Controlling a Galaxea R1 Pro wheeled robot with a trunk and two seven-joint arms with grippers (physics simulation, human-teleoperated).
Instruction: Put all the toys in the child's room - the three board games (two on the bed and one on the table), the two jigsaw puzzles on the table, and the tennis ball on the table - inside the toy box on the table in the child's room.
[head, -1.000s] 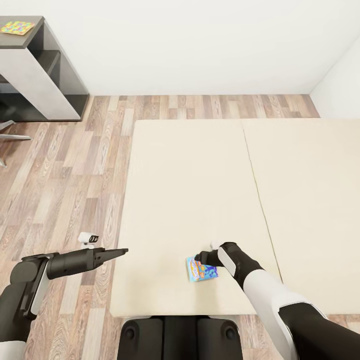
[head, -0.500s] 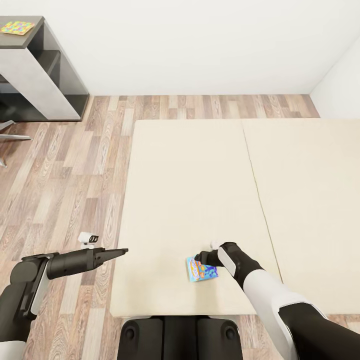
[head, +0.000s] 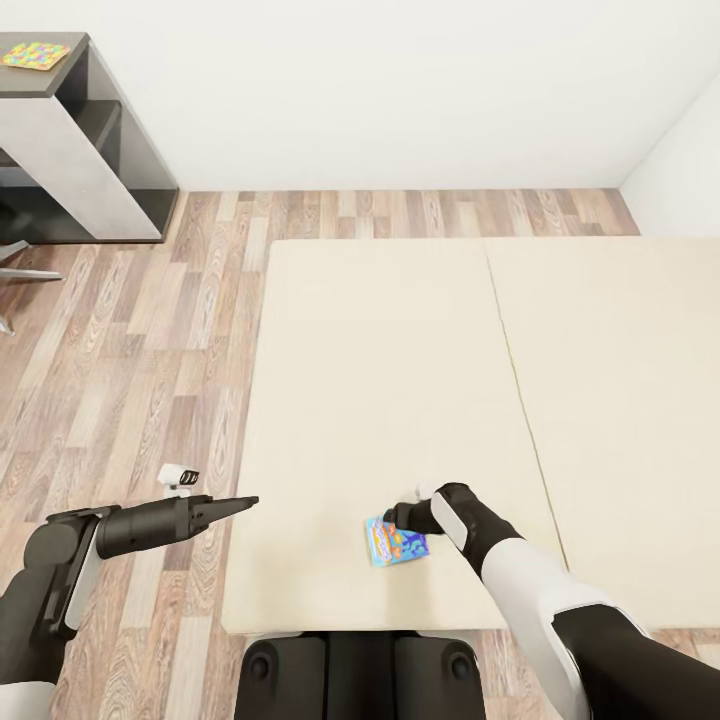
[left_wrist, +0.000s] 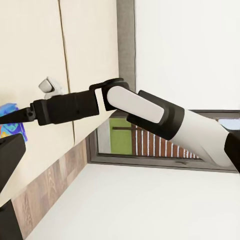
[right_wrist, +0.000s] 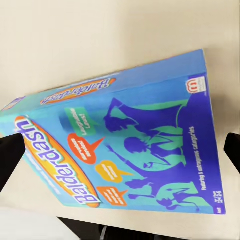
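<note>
Blue flat rectangular board game box (head: 396, 541) with orange "Balderdash" lettering: lying near the front edge of the large cream mattress bed (head: 400, 360), one edge raised off the mattress in the right wrist view (right_wrist: 125, 155). Right gripper (head: 400, 517): black, positioned at the box's far edge; dark fingertips (right_wrist: 10, 155) visible on either side of the box in the right wrist view, spread wide around it, contact not confirmable. Left gripper (head: 240, 503): black, extended over the bed's left edge, apart from the box; fingers spread wide open, holding nothing. Multicoloured thin jigsaw sheet (head: 35, 55): flat on the dark grey desk section (head: 70, 70) at far left, well apart from the bed. Wood-plank floor (head: 140, 340) between desk and bed.
</note>
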